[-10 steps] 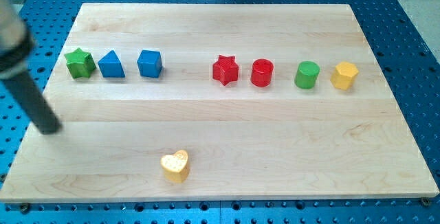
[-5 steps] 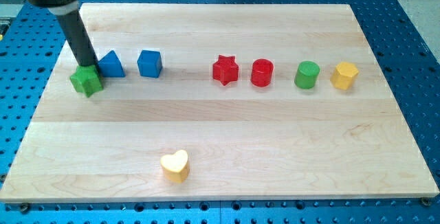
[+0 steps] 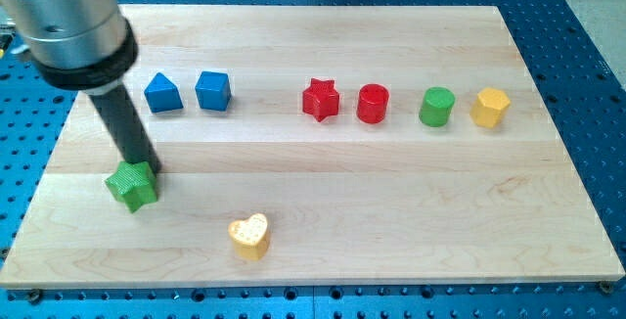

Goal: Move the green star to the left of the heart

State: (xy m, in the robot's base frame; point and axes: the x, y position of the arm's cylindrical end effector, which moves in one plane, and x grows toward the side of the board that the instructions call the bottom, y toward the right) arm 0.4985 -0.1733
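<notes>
The green star (image 3: 131, 185) lies on the wooden board (image 3: 391, 211) at the lower left. My tip (image 3: 144, 167) touches the star's upper right edge, with the dark rod rising up and to the left from it. The yellow heart (image 3: 248, 235) lies near the board's bottom edge, to the right of the star and a little lower, about a hand's width apart from it.
A row of blocks runs across the upper board: a blue house-shaped block (image 3: 162, 93), a blue cube (image 3: 212, 90), a red star (image 3: 320, 99), a red cylinder (image 3: 373, 103), a green cylinder (image 3: 436, 107) and a yellow hexagonal block (image 3: 490, 107).
My tip came in from the left edge to the star's top side, then pushed the green star down the board, out of the row and towards the heart's level.
</notes>
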